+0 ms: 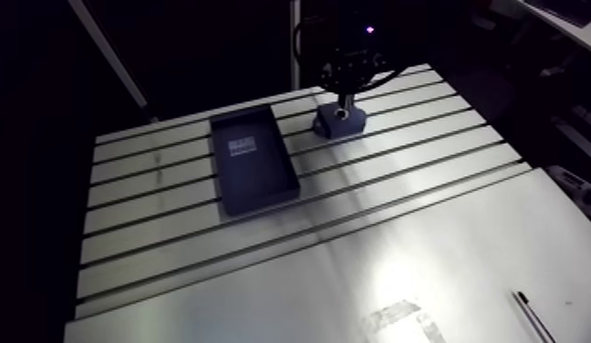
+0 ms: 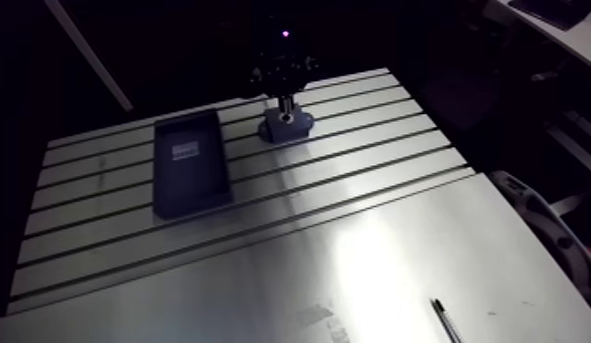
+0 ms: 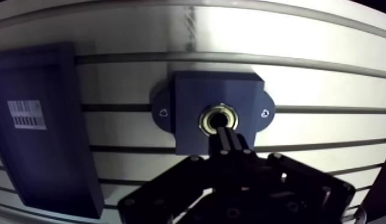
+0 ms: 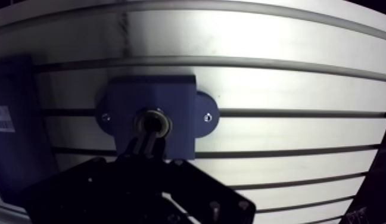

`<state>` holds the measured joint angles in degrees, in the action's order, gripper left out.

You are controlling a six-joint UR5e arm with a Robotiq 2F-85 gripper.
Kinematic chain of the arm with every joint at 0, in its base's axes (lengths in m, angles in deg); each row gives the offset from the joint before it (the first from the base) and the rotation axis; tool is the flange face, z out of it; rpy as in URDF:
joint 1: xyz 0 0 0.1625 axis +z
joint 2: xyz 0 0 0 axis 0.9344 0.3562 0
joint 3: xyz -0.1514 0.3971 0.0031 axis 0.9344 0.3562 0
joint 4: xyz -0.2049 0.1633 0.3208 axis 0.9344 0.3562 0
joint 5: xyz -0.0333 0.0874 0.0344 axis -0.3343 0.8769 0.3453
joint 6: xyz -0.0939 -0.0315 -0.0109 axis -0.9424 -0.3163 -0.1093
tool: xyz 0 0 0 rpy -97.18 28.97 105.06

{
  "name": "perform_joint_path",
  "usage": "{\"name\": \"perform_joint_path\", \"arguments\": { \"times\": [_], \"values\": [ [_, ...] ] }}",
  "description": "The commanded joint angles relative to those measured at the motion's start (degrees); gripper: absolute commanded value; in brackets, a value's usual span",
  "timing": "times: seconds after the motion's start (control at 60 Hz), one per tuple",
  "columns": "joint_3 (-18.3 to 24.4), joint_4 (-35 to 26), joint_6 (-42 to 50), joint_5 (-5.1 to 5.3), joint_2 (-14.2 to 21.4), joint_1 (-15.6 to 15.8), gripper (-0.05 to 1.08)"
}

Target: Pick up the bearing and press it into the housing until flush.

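Note:
The dark blue housing (image 3: 189,95) sits on the slotted table (image 3: 326,89), with two flat ears carrying screw holes. The metal bearing (image 3: 205,122) lies in its round bore, its bright ring showing level with or close to the housing's top face. My gripper (image 3: 224,132) is shut, its two fingers pressed together with nothing between them. The fingertips stand right over the bearing's middle and hide part of the ring. In the arm view the gripper (image 1: 347,95) comes straight down onto the housing (image 1: 340,123) at the table's far side.
A dark blue open tray (image 1: 254,162) with a barcode label lies beside the housing. A pen (image 1: 533,317) and a patch of tape (image 1: 404,321) lie on the smooth plate at the table's near side.

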<state>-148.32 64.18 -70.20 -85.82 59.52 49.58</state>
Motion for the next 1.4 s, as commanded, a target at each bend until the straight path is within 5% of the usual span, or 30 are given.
{"name": "perform_joint_path", "arguments": {
  "times": [0.017, 0.267, 0.3, 0.317, 0.333, 0.35, 0.367, 0.433, 0.8, 1.033, 1.4],
  "values": [
    [-0.05, -0.25, -0.07, 0.07, 2.36, 0.11, 1.07],
    [-0.40, -0.85, 0.28, 0.17, 4.03, 0.12, 1.01],
    [-0.33, -1.92, 0.36, 0.17, 4.65, 0.12, 0.77],
    [-0.33, -1.92, 0.36, 0.17, 4.65, 0.12, 0.77],
    [-0.24, -2.90, 0.37, 0.17, 4.99, 0.12, 0.48],
    [-0.24, -2.90, 0.37, 0.17, 4.99, 0.12, 0.48],
    [-0.15, -4.10, 0.37, 0.17, 5.34, 0.12, 0.24],
    [0.11, -6.09, 0.37, 0.10, 6.13, 0.19, 0.02],
    [4.66, -14.85, 3.82, 0.79, 10.11, 0.62, 0.01],
    [11.48, -24.25, 6.31, 0.79, 11.13, 4.42, 0.01],
    [10.31, -26.99, 6.52, 0.88, 17.57, 6.74, 0.01]
  ]
}}
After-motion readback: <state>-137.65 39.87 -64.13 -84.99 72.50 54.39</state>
